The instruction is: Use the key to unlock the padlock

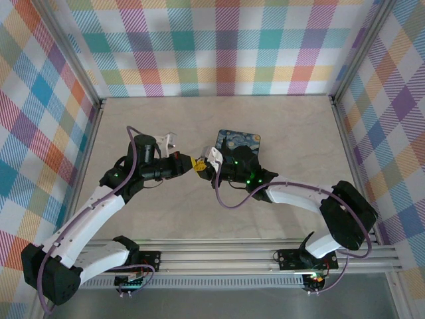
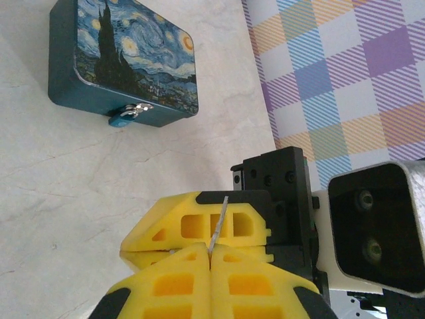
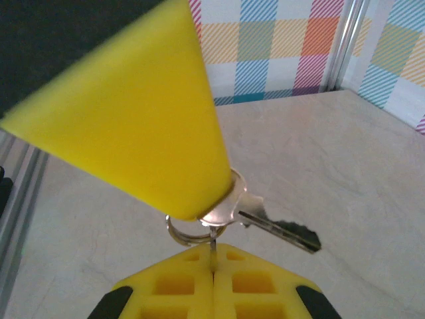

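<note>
At the bottom centre of the right wrist view the right gripper (image 3: pixel 212 256) has its yellow fingers pressed together on the thin wire of the key ring (image 3: pixel 179 232); just above, the left gripper (image 3: pixel 196 203) reaches in from the upper left, its fingers likewise together and apparently pinching the head of the key (image 3: pixel 279 228), whose blade juts to the right over the table (image 3: pixel 345 153); I judge the key light, stiff and slick, apt to swivel on its ring, so best held flat by the head with the blade free; farther off, at the upper left of the left wrist view, the small blue padlock (image 2: pixel 123 118) hangs on the latch of the starry-night box (image 2: pixel 133 60); it will likely swing loosely and need steadying; its keyhole and shackle are too small to make out, and the left gripper's yellow finger partly covers the key's head.
</note>
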